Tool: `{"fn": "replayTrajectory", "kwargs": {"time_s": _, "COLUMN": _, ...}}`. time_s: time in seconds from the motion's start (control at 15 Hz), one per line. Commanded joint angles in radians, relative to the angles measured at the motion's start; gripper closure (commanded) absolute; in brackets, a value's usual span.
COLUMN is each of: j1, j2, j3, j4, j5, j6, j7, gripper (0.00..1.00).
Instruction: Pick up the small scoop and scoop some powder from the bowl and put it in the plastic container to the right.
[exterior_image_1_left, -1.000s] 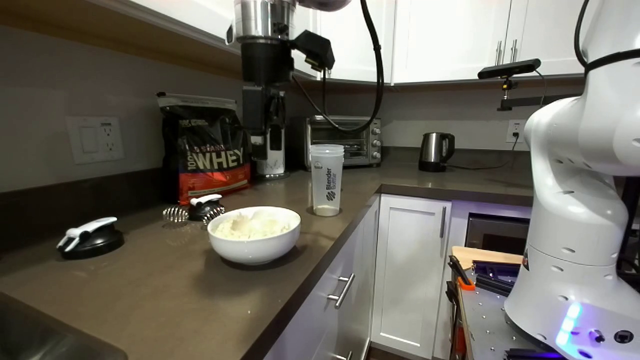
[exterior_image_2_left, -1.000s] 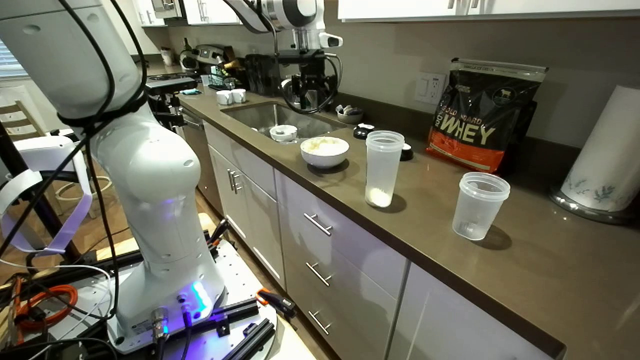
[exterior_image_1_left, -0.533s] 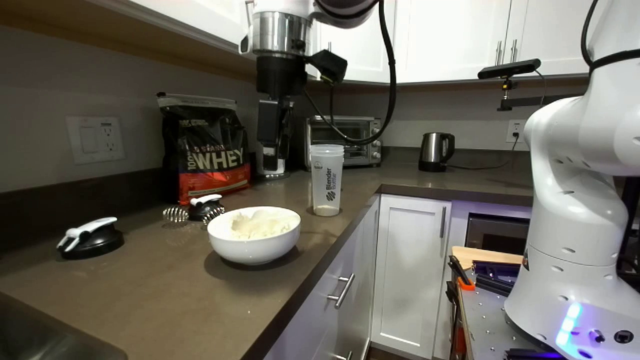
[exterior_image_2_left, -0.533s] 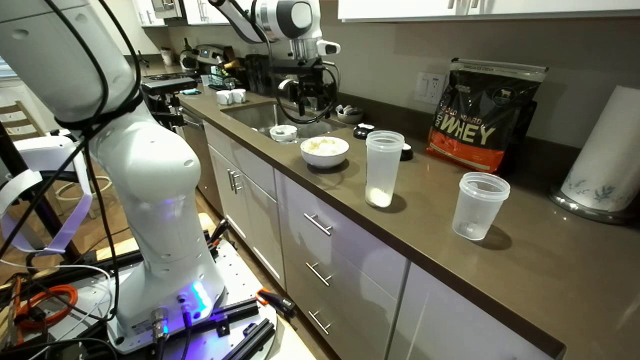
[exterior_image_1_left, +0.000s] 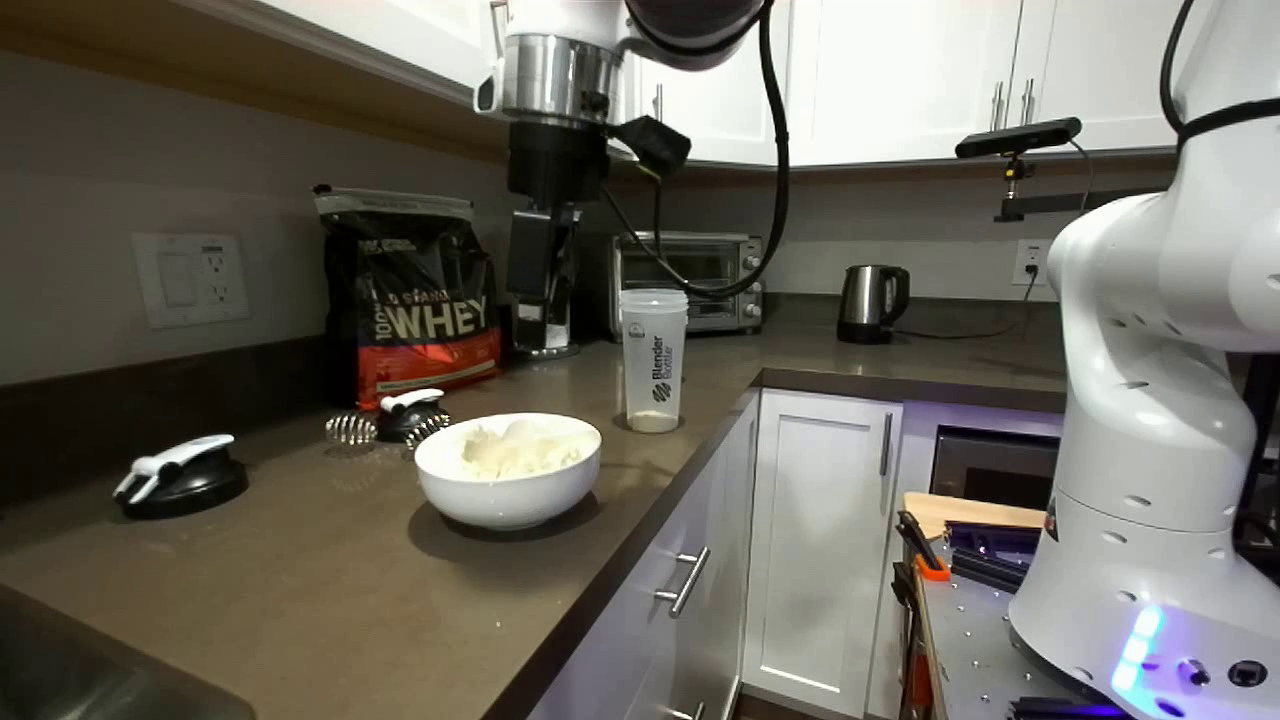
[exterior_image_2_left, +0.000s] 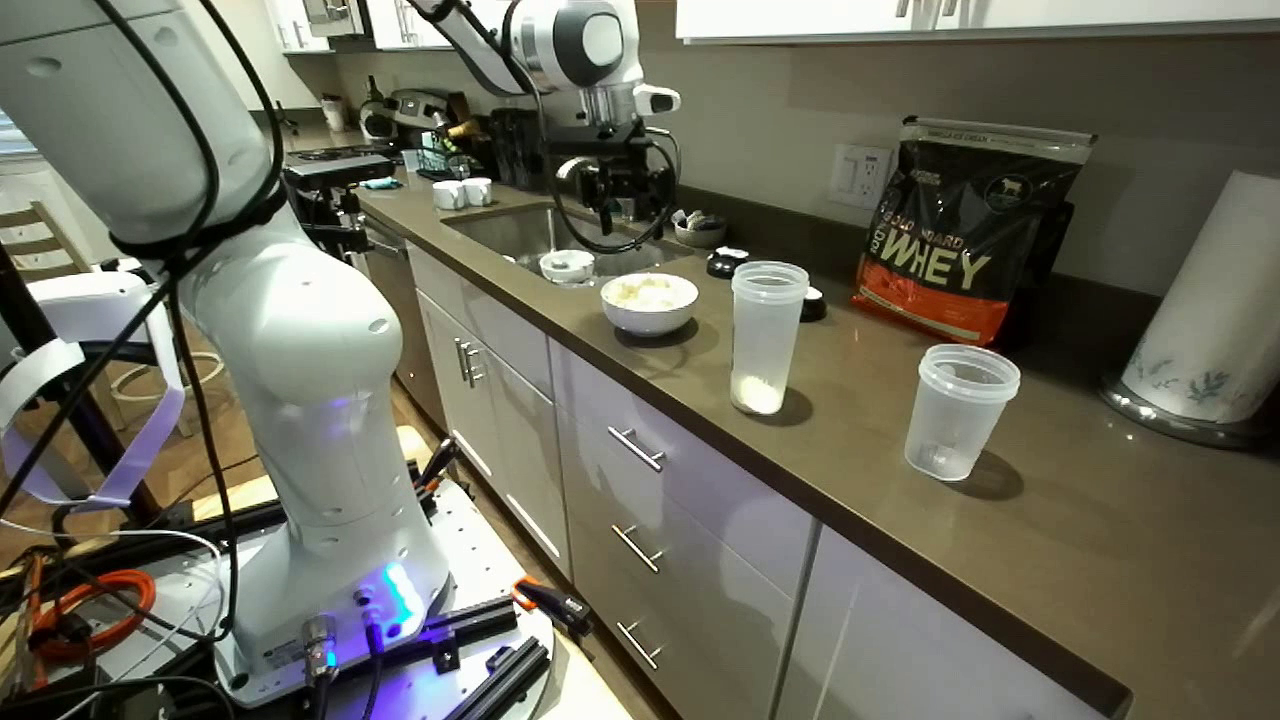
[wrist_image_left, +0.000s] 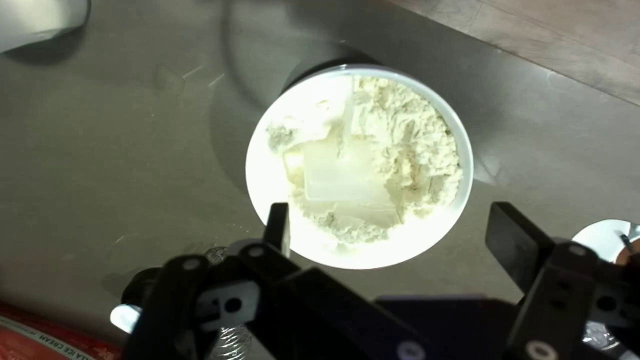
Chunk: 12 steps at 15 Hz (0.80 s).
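Inside the bowl (exterior_image_1_left: 510, 500), near its middle, the scoop (wrist_image_left: 332, 172) looks light and stiff, perhaps slippery, best pinched by its handle (wrist_image_left: 348, 117) with the empty, wide-set fingers (wrist_image_left: 517, 245).

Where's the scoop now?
In the wrist view, the scoop lies inside the white bowl, near its middle, with powder to the right and the open gripper lower in frame.

A kitchen — white wall cabinets (exterior_image_1_left: 900, 80) hang above a brown countertop (exterior_image_1_left: 260, 620) in both exterior views; an electric kettle (exterior_image_1_left: 866, 303) and a toaster oven (exterior_image_1_left: 705, 262) stand toward the back in an exterior view; a steel sink (exterior_image_2_left: 505, 230) is set into the countertop — two white mugs (exterior_image_2_left: 477, 191) near it, a paper-towel roll (exterior_image_2_left: 1210, 300) well apart.
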<state>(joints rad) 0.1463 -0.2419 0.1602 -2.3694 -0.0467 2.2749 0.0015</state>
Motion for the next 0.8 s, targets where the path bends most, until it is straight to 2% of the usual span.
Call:
{"fn": "replayTrajectory", "kwargs": {"time_s": 0.0, "j1": -0.010, "j2": 0.029, "j3": -0.008, "j4": -0.028, "j5": -0.036, "j6": 0.096, "j7": -0.010, "gripper": 0.00}}
{"fn": "replayTrajectory", "kwargs": {"time_s": 0.6, "j1": -0.007, "j2": -0.050, "j3": -0.010, "j4": -0.187, "j5": -0.043, "j6": 0.162, "j7": 0.019, "gripper": 0.01}}
{"fn": "replayTrajectory", "kwargs": {"time_s": 0.73, "j1": -0.013, "j2": -0.050, "j3": -0.014, "j4": -0.197, "j5": -0.047, "j6": 0.175, "j7": 0.014, "gripper": 0.26}}
